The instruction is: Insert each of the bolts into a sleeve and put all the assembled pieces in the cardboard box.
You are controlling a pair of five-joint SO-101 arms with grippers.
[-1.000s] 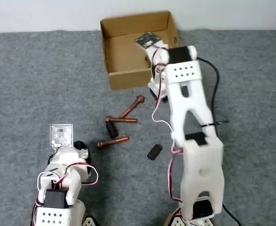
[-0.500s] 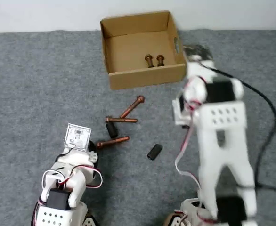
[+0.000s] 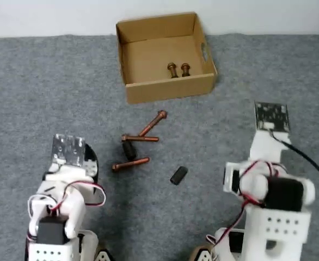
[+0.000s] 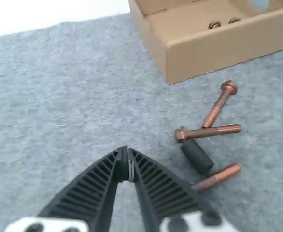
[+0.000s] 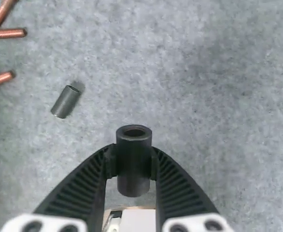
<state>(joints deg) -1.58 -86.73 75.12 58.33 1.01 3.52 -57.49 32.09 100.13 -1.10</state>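
Two bolt-and-sleeve pieces (image 3: 178, 69) lie inside the cardboard box (image 3: 165, 89) at the back. On the carpet in front of it are three copper bolts (image 3: 152, 123) (image 3: 140, 138) (image 3: 130, 163). One black sleeve (image 3: 128, 148) lies among them and another (image 3: 178, 175) a little to the right. My right gripper (image 5: 134, 150) is at the front right, shut on a third black sleeve (image 5: 133, 169) held with its bore facing out. At the front left my left gripper (image 4: 127, 164) is shut with nothing in it, short of the bolts (image 4: 208, 132).
Grey carpet covers the table. The box has a hand slot in its right wall (image 3: 205, 54). A white wall runs along the back edge. Open carpet lies left of the box and between the two arms.
The right arm has drawn back from over the box to the front right. The two pieces in the box have come into sight. The left arm has swung slightly left.
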